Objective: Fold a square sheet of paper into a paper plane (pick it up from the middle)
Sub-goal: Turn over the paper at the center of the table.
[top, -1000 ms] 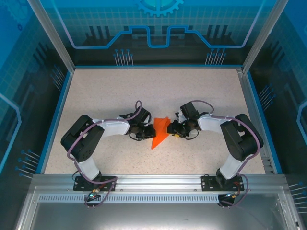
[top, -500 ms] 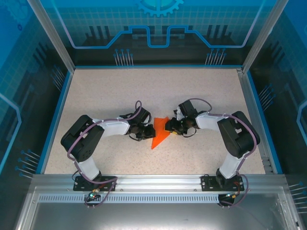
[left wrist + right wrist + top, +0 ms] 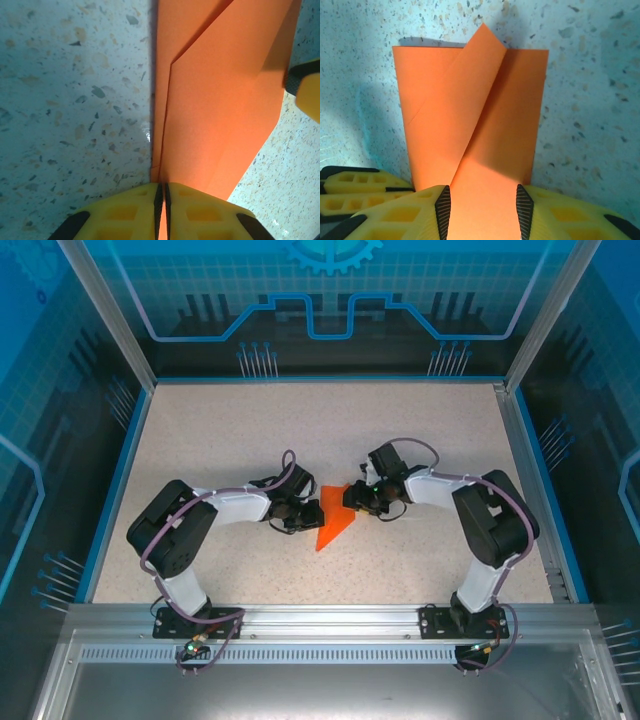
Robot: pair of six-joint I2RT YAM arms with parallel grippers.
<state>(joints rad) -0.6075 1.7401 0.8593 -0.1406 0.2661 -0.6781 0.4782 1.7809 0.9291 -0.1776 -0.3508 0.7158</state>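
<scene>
1. Square sheet of paper (image 3: 335, 525) was seen lying mid-table as a creased, pointed orange shape, its tip aimed at the near edge.
2. The table (image 3: 230, 430) was walled by a blue rim (image 3: 118, 490) and glass panels; inside it lay the paper and both arms.
3. The left gripper (image 3: 312, 515) was pinched nearly closed on the paper's left edge; in the left wrist view the yellow fingers (image 3: 125, 210) were seen almost touching, with the paper (image 3: 220, 100) sandwiched between them.
4. The right gripper (image 3: 352, 502) was set at the paper's far right corner with jaws partly apart.
5. In the right wrist view the paper (image 3: 470, 115) was seen passing under the gripper (image 3: 482, 205), with a raised diagonal flap running down toward the left pad; pad contact could not be told.
6. The paper's far edge was seen flat on the speckled top, with one corner of the flap poking past it.
7. Bare tabletop was seen on all sides of the paper, widest toward the far rim.
</scene>
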